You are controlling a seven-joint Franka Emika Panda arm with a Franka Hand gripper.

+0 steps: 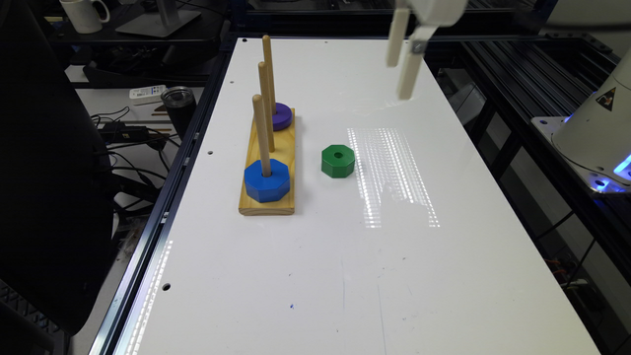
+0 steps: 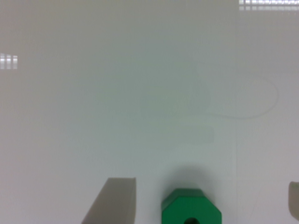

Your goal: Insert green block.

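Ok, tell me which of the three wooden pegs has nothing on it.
The middle peg is bare. The near one carries the blue octagonal block, the far one the purple disc.

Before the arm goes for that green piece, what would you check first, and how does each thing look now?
1. Green block lies flat on the table, hole up: ok.
2. Nothing crowds the block; the wooden base sits apart from it: ok.
3. Gripper open, fingers spread wide in the wrist view: ok.
4. Gripper centred over the block: not ok; it hangs high and off to one side.
5. Middle peg is bare; blue block and purple disc take the others: ok.
6. Hole fits the peg: cannot tell.
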